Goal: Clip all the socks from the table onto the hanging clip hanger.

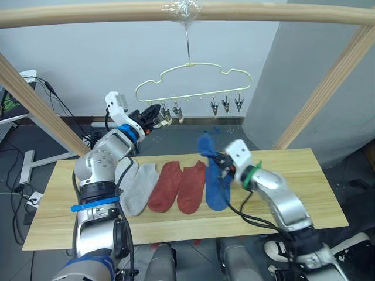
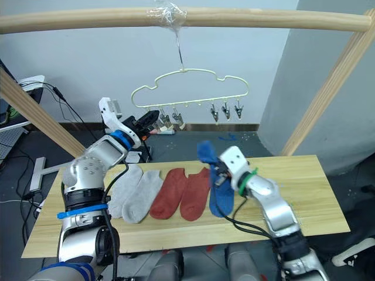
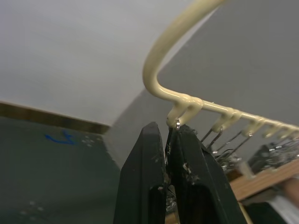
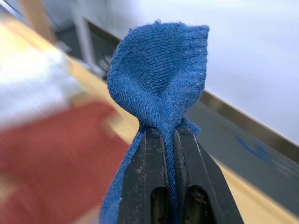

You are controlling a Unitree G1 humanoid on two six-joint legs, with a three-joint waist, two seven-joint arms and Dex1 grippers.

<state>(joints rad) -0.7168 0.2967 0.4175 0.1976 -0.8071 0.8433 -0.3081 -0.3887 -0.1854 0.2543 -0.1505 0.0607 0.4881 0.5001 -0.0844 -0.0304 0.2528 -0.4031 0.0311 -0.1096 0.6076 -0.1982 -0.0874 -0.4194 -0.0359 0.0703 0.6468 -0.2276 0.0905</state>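
Pinched tight between the two black fingers of the right gripper is the cuff of a soft blue knit sock, bunched up above the fingertips and lifted off the wide table of light yellowish wood planks. From the head camera that sock hangs just above a second blue sock, which lies flat on the boards. It is hard to tell whether the lifted one's tail still brushes it.

Over on the other side, the left gripper is raised to the thin pale yellow wire clip hanger, which dangles by its hook from a round pale wooden pole. Its fingers are closed hard on the small dark metal clip at the hanger's left end, right under the wire loop (squeezing it open, by my reading).

How far along are we? Early days! None of the six clips carries a sock. Two light grey socks and two rust red socks lie side by side in a neat row on the table, untouched. So I make it nothing clipped, one sock in the air and well short of the clip, five waiting. The lifted cuff has yet to travel up and across to that pinched clip.
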